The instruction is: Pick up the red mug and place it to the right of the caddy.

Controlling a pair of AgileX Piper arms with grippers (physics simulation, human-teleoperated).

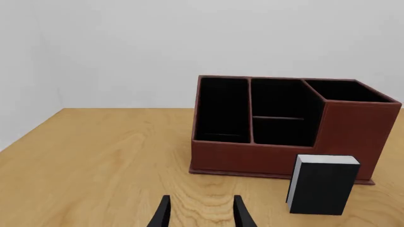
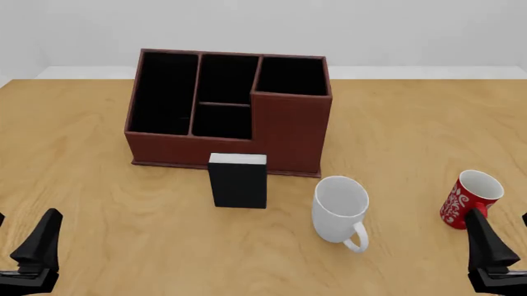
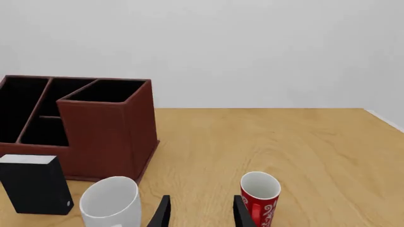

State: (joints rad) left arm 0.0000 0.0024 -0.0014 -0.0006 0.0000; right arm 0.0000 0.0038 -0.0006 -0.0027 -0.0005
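Note:
The small red mug (image 2: 468, 198) with white swirls stands upright near the table's front right, well to the right of the caddy (image 2: 292, 132). The caddy, a dark red-brown box with black compartments, stands at the centre back. My right gripper (image 2: 500, 216) is open and empty just behind the mug, on the near side. In the right wrist view the red mug (image 3: 260, 198) sits just beyond one finger, outside the gap of the right gripper (image 3: 202, 198). My left gripper (image 2: 24, 216) is open at the front left, and in its wrist view the left gripper (image 1: 202, 198) holds nothing.
A larger white mug (image 2: 339, 209) stands front of centre, between the caddy and the red mug. A small black box with a white top (image 2: 239, 182) stands right in front of the caddy. The caddy (image 1: 347, 132) and black box (image 1: 322, 187) lie ahead of the left gripper.

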